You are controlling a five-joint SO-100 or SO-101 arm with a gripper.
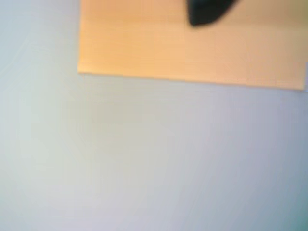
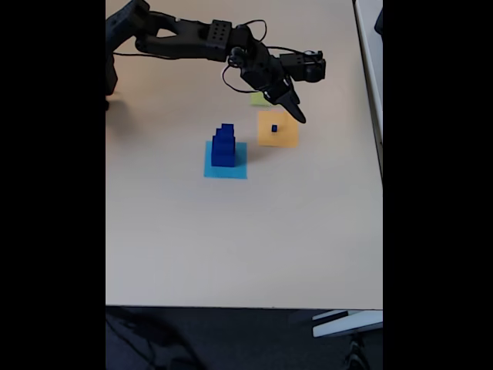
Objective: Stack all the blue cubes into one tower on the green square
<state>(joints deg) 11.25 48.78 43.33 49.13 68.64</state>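
Observation:
A stepped tower of dark blue cubes (image 2: 223,144) stands on the light blue square (image 2: 236,169), largest lowest. One tiny blue cube (image 2: 273,128) sits alone on the orange square (image 2: 285,137). The green square (image 2: 256,99) lies just behind, mostly covered by the arm. My gripper (image 2: 296,116) hangs above the orange square's far right corner, up and to the right of the tiny cube and not touching it. Its fingers read as one dark wedge. The blurred wrist view has the orange square (image 1: 144,43) at the top, with a dark fingertip (image 1: 207,12) over it.
The arm (image 2: 192,38) reaches in from the upper left across the back of the beige table (image 2: 231,247). The table's right edge runs well to the right of the orange square, and its front edge is low in the fixed view.

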